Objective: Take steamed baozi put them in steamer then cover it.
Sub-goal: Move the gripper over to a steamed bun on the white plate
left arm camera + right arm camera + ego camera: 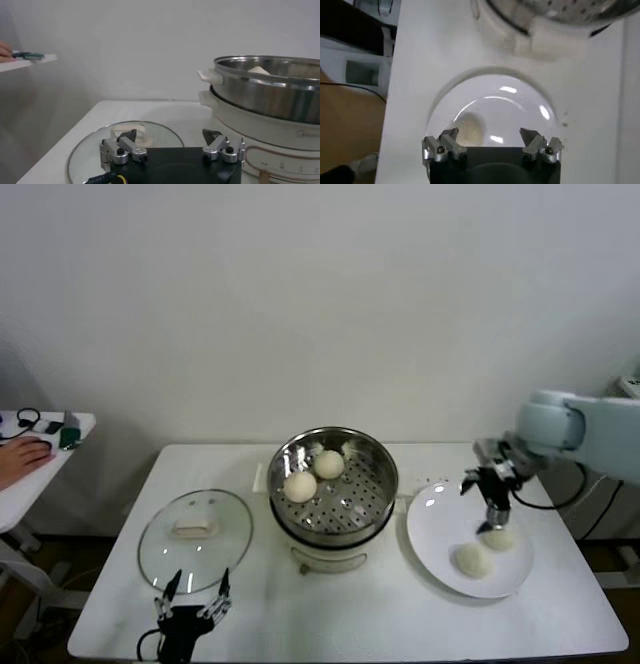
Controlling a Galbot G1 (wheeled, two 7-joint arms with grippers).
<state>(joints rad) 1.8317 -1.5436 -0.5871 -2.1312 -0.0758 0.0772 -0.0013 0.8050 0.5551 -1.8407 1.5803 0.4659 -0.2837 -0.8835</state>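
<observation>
Both end effectors (pixel 192 592) (pixel 495 506) agape.

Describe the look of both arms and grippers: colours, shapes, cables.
The right arm has a smooth pale grey-blue shell with a black cable behind it. The right gripper and left gripper are black-bodied, with silver metal knuckles, visible screws and dark pointed fingertips.

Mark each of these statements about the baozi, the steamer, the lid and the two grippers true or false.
1. Two baozi lie in the steamer. True.
2. The glass lid covers the steamer. False: it lies on the table, left of the steamer.
3. The right gripper is over the white plate, fingers open. True.
4. The plate is bare. False: two baozi remain on it.
5. The left gripper holds a baozi. False: it is open and empty, near the lid.
</observation>
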